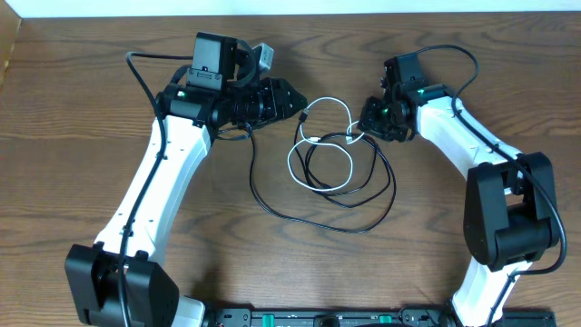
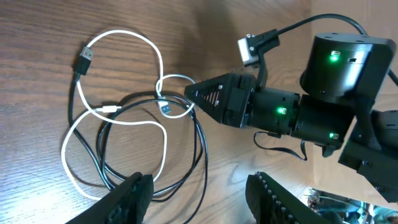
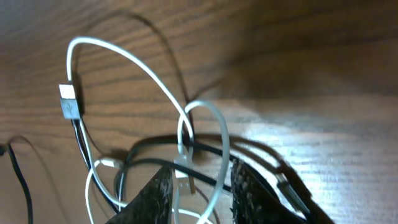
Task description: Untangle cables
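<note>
Limp, light white cable [image 3: 68, 62] (likely slippery): pinch near its plug [image 3: 183, 167], lower centre; right gripper [image 3: 202, 177] straddles it unclenched, left gripper [image 2: 196, 186] released.

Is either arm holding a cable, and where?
Left fingers are open, holding nothing. Right fingers straddle the white cable at its small loop; whether they pinch it cannot be told.

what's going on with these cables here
Two robot arms are working on a white cable and a black cable tangled together in loops on the wooden table. The right tool is at the tangle, its fingers either side of the white cable's small loop, not visibly clamped. The left tool hovers open over the loops, holding nothing. Nothing is untangled yet.
</note>
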Controlling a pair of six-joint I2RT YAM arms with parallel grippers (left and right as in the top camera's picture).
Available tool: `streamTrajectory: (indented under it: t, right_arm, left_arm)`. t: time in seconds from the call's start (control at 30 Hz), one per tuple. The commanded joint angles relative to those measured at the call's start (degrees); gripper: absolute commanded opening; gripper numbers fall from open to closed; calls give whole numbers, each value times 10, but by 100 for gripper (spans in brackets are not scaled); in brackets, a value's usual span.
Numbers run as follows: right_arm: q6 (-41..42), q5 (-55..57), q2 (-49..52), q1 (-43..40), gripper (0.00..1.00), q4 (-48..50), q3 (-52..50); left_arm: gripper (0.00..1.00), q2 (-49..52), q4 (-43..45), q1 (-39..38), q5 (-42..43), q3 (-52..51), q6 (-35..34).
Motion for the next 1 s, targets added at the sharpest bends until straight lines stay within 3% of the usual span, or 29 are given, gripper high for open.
streamTrajectory:
  t: [0.0,0.13,0.23,0.57,0.77,0.87,0.97]
  right_arm:
    - [7,6,31,3,24,11,-10]
    - [-10,-28,61,2,15,53,-10]
    - [-23,-94,65,-4,1,111,-10]
    - [-28,-334,4,-38,1,168,24]
    - [-25,-490,-76,-87,1,169,24]
    - [-33,-498,-98,-96,1,121,24]
    - [-53,-419,-116,-96,1,38,24]
  left_arm:
    - [54,5,-3,0,-11,6,12]
    - [54,4,-3,0,-22,6,12]
    - [53,5,-3,0,-42,6,12]
    - [53,4,-3,0,-41,6,13]
    - [52,4,-3,0,-41,6,56]
    - [51,4,-3,0,-39,6,61]
    - [50,4,-2,-3,-39,6,61]
